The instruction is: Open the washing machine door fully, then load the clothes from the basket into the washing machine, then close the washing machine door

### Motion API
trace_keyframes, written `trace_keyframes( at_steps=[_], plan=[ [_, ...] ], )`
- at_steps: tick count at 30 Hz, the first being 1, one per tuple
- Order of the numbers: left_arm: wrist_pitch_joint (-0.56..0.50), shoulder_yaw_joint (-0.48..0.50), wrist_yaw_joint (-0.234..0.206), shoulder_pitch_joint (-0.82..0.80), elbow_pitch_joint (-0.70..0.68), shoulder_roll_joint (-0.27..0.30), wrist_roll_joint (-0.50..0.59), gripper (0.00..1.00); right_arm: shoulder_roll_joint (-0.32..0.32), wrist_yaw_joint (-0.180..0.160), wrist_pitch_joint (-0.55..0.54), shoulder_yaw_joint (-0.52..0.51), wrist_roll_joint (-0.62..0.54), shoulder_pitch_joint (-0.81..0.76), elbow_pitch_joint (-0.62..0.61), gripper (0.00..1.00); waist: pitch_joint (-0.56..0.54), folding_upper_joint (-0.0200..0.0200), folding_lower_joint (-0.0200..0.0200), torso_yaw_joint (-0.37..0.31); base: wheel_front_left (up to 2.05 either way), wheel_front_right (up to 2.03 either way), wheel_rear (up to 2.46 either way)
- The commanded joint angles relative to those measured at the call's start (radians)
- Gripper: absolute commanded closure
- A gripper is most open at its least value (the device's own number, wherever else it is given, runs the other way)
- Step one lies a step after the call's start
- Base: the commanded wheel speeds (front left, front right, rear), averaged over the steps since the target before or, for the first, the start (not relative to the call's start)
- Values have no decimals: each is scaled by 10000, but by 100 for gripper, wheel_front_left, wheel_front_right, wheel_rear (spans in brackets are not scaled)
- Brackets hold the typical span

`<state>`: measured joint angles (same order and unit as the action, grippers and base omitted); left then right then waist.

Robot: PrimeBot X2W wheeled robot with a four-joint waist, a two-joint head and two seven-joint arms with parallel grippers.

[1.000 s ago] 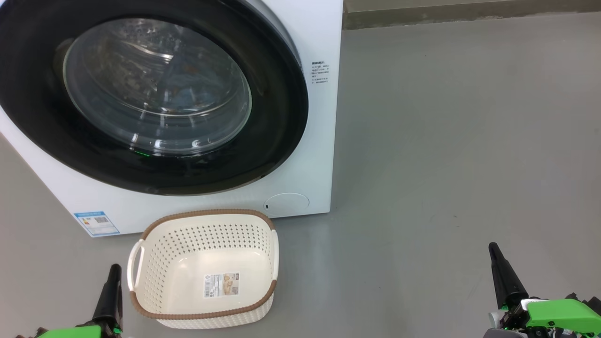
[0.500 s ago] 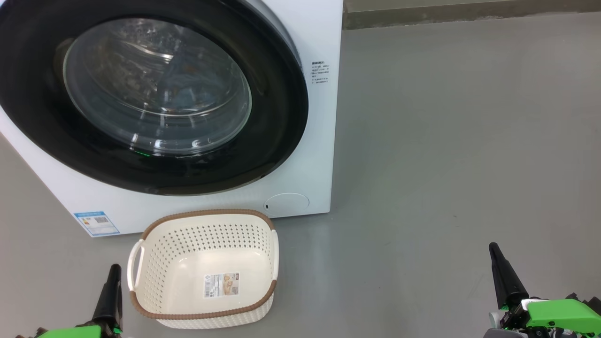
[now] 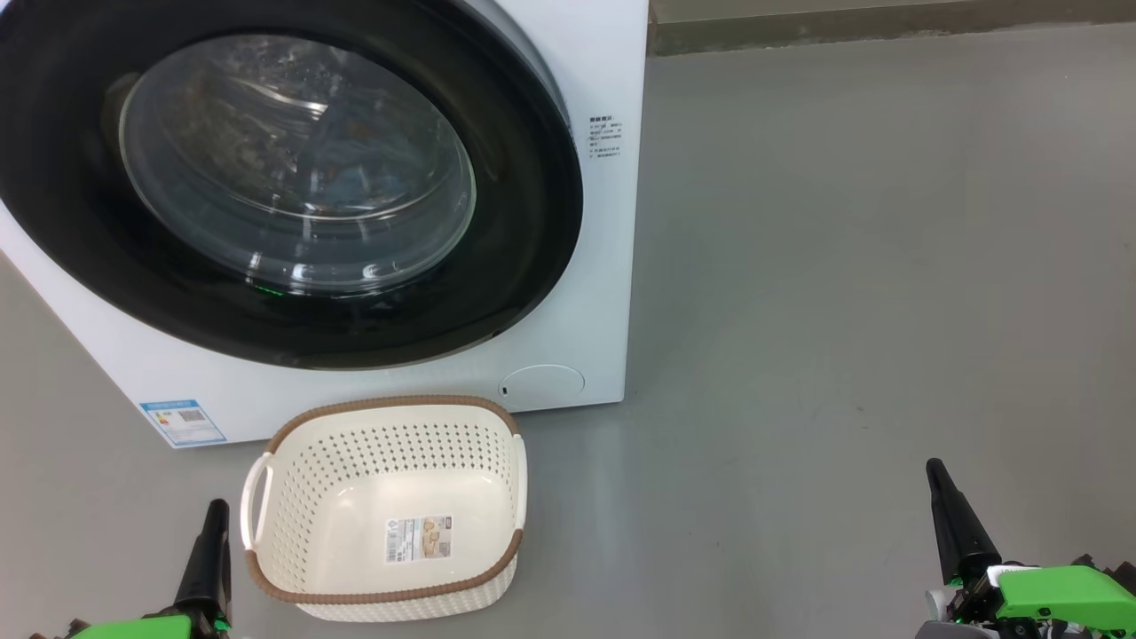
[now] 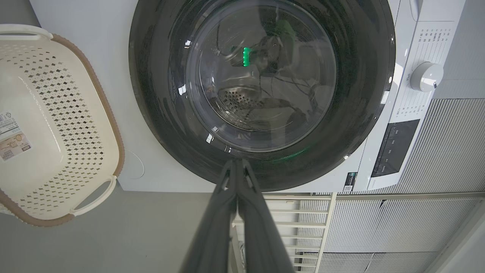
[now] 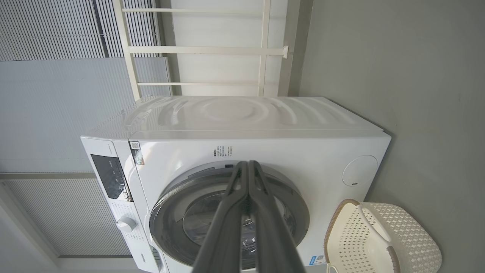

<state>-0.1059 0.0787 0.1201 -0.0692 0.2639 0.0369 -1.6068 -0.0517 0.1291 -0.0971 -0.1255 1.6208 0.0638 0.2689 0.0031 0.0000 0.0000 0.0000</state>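
A white washing machine (image 3: 612, 231) stands on a grey floor (image 3: 843, 266). Its top and left side are cut off by the head view's frame. The washing machine door (image 3: 524, 204), glossy black around a bulging glass bowl, lies closed against the front. Behind the glass a bluish patch with orange-brown flecks (image 3: 355, 173) may be the clothes, but reflections blur it too much to be sure.

The basket (image 3: 382, 453) sits on the floor just in front of the machine, below the door, and a label (image 3: 417, 539) shows on its floor. A blue sticker (image 3: 182, 422) marks the machine's lower corner.

The left tool (image 3: 216, 508) rises at the lower left beside the basket, with its fingers pressed together and gripping nothing. The right tool (image 3: 932, 466) is at the lower right, well apart from everything, also pressed together. The bodies of both are cut off at the bottom edge.
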Motion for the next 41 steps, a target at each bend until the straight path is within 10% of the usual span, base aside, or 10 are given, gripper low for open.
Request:
trace_keyframes(
  at_steps=[1,41],
  plan=[
    [-69,346,106,-388,-187,144,-22,100,-49,16,-96,198,-55,433,-246,100,0,0,0,0,0,0,0],
    [-75,354,106,-389,-188,139,-15,100,-20,16,-129,156,-90,437,-244,100,0,0,0,0,0,0,0]
  ],
)
